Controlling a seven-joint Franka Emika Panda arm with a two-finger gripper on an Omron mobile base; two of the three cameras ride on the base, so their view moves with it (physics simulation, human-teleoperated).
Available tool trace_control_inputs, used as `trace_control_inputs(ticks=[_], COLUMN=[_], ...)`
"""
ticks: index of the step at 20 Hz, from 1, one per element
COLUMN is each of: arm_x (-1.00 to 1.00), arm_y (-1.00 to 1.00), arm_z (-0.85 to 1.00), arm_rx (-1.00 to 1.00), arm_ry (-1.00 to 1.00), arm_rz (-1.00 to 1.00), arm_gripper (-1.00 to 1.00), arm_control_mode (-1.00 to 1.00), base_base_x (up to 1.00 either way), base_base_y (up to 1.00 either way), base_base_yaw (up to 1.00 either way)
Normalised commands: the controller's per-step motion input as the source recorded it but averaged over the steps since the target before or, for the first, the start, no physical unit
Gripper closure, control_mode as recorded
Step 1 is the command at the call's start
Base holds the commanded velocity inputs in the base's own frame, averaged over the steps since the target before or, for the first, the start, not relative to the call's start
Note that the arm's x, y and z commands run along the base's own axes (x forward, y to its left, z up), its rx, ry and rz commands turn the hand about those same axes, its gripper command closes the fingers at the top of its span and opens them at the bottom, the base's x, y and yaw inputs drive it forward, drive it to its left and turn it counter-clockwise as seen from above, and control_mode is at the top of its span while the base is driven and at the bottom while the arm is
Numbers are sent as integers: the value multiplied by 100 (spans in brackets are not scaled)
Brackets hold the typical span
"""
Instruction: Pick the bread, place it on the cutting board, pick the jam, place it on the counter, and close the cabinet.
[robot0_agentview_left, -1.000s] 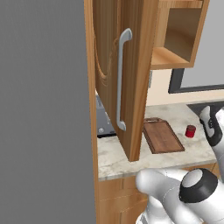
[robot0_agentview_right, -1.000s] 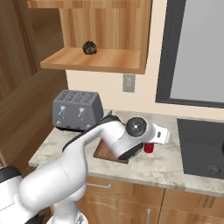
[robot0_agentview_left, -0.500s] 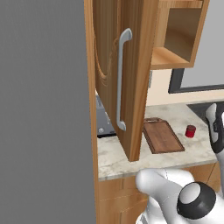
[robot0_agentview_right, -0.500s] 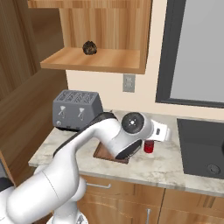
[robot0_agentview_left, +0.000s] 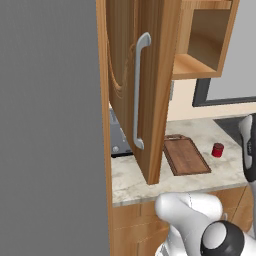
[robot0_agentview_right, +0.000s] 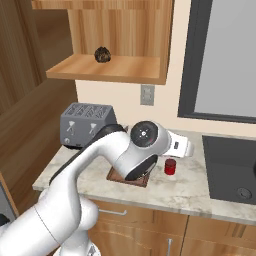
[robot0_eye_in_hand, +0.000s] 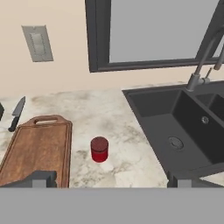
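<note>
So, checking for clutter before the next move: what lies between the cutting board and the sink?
In the hand view, the jam stands on bare counter between the cutting board and the sink.

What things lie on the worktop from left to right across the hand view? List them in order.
knife → cutting board → jam → sink → faucet
</note>
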Motion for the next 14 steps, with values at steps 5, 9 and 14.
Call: trace_control_inputs(ticks=[5,9,14], arm_x=[-20,-11,-11], arm_y=[15,21,19], arm_z=[35,28,25], arm_rx=[0,0,0], arm_ry=[0,0,0], arm_rz=[0,0,0], arm_gripper=[-100,-100,-100], arm_control_mode=[-100,-100,-100], base_base_x=[0,0,0], base_base_y=[0,0,0], base_base_yaw=[0,0,0])
